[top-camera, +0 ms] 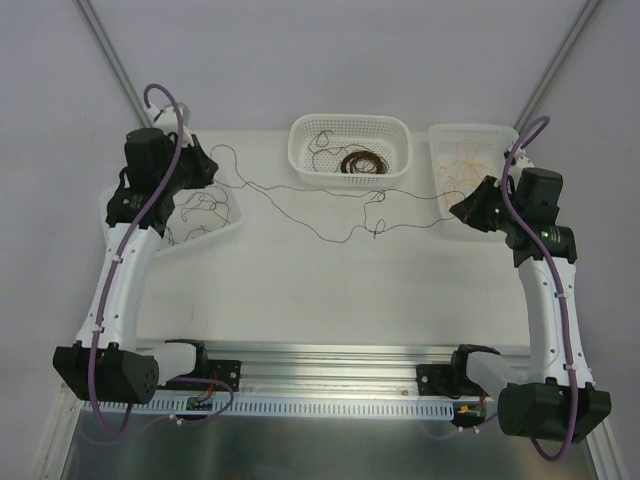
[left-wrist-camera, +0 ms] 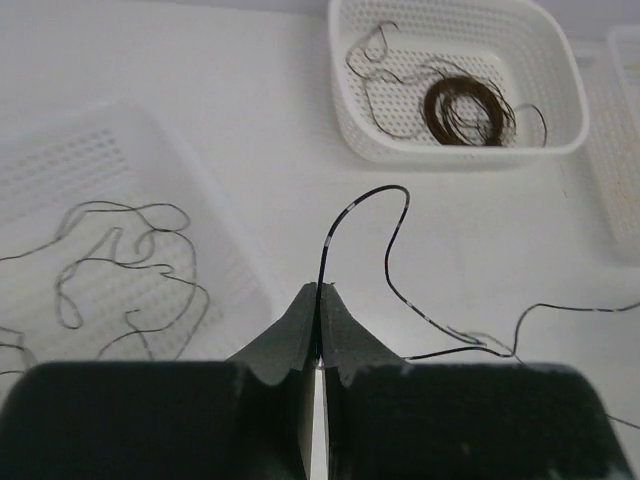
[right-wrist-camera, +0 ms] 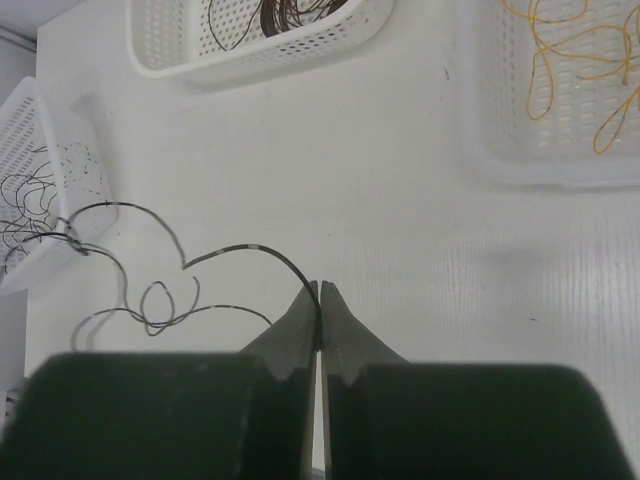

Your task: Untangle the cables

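Left fingers [left-wrist-camera: 290,335] and right fingers [right-wrist-camera: 290,330] are both clamped on the black cable [left-wrist-camera: 326,245]. Pull too hard and it could cinch into a knot near the middle basket [top-camera: 350,118].

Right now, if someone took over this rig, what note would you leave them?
Grippers: the left gripper is shut on a black cable. The right gripper is shut on what looks like the same strand, which is strung over the table between the arms.
Done: black cables lie in the left basket, a brown coil in the middle basket, and yellow cables in the right basket.
Left: the held strand has loops and a small snag mid-table. Free it, then bin it.
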